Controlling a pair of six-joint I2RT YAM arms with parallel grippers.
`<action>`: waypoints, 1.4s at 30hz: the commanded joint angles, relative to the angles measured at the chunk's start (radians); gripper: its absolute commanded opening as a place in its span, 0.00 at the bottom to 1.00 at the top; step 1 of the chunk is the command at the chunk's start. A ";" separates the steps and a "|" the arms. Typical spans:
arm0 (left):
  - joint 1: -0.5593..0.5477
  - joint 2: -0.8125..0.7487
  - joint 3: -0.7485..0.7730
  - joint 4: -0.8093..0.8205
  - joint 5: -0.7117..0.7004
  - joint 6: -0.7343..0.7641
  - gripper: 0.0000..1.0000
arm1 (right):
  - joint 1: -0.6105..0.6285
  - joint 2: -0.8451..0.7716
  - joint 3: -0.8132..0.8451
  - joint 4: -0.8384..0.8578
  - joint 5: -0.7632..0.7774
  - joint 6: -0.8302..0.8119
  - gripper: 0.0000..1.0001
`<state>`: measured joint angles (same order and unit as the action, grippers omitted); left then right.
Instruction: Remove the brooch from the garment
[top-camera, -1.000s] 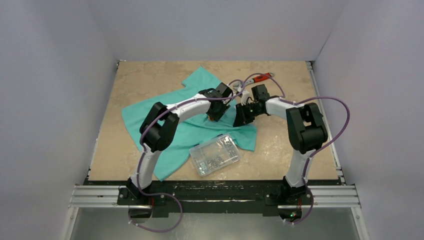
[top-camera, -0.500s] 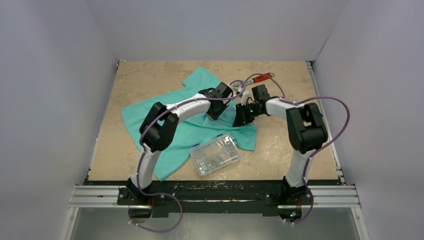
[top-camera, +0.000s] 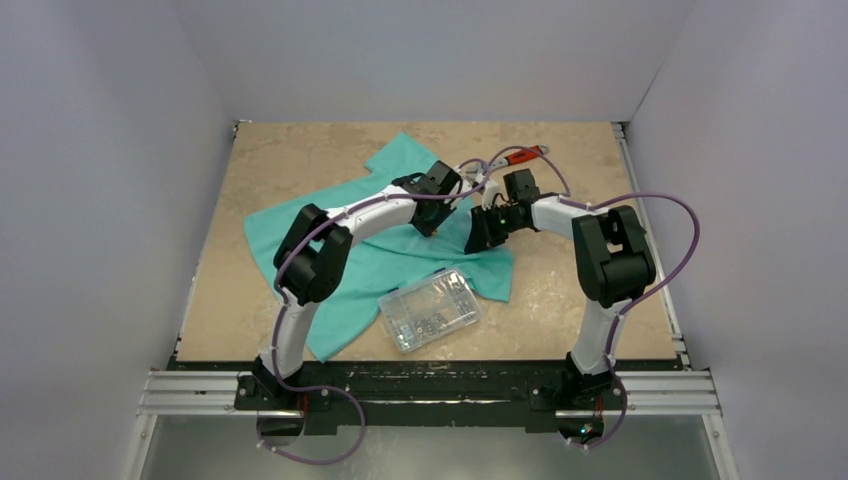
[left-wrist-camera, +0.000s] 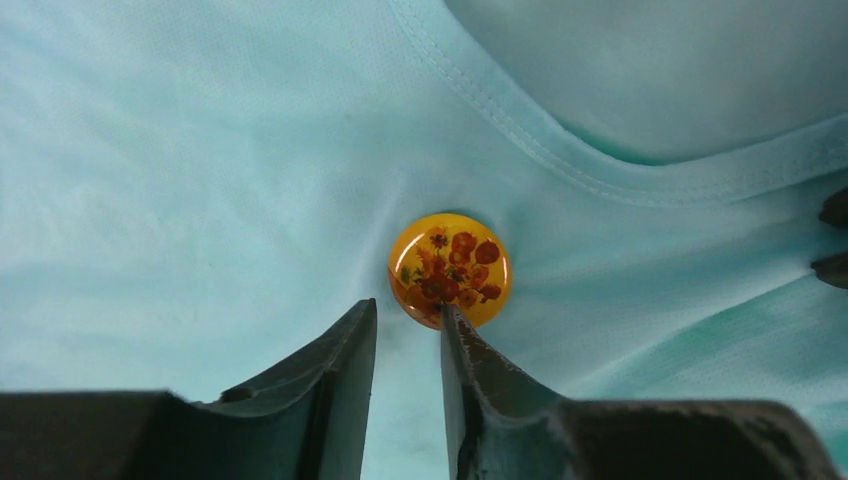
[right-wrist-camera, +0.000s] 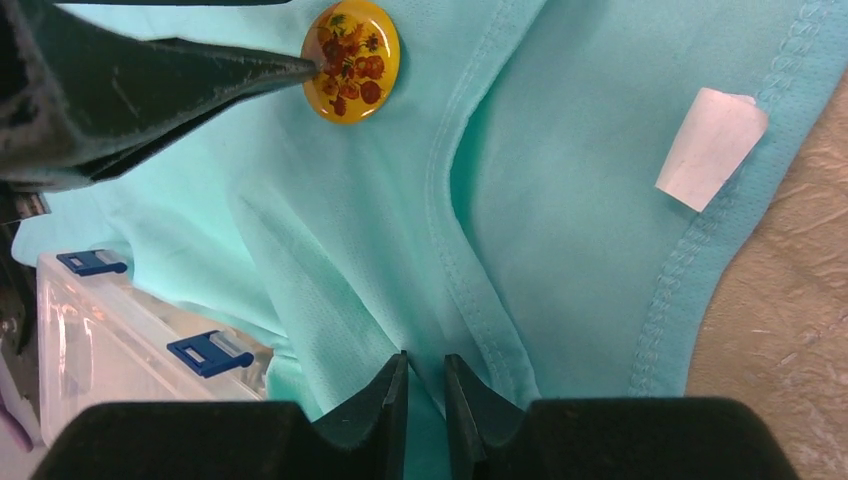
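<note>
The teal garment (top-camera: 370, 262) lies spread over the table's middle. The brooch (left-wrist-camera: 450, 270), a round orange pin with a flower print, is pinned to it just below the neckline; it also shows in the right wrist view (right-wrist-camera: 351, 60). My left gripper (left-wrist-camera: 408, 318) is narrowly open and empty, and its right fingertip (left-wrist-camera: 448, 322) touches the brooch's lower edge. My right gripper (right-wrist-camera: 426, 368) is slightly open over the garment (right-wrist-camera: 560, 200) near the collar seam. A white neck label (right-wrist-camera: 710, 148) sits at the collar. In the top view both grippers meet at the neckline and hide the brooch.
A clear plastic parts case (top-camera: 428, 308) with blue latches lies on the shirt's near edge, close to both arms. A red-handled wrench (top-camera: 520, 155) lies on the tan table (top-camera: 590, 300) at the back right. Grey walls close in the table.
My left wrist has shifted slightly toward the far side over the neckline. The right arm has held still.
</note>
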<state>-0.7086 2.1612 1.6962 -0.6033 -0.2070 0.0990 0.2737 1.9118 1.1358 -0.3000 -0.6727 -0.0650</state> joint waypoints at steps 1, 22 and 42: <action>0.007 -0.106 -0.009 0.108 0.114 0.018 0.38 | 0.006 -0.016 -0.016 -0.014 -0.004 -0.009 0.23; -0.034 -0.015 -0.039 0.136 0.091 0.193 0.49 | -0.035 0.004 -0.024 -0.012 -0.059 0.016 0.23; -0.057 -0.021 -0.107 0.109 0.109 0.260 0.54 | -0.047 0.021 -0.018 -0.011 -0.072 0.019 0.24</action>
<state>-0.7494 2.1544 1.6142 -0.4461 -0.1364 0.3111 0.2321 1.9240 1.1206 -0.3031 -0.7341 -0.0456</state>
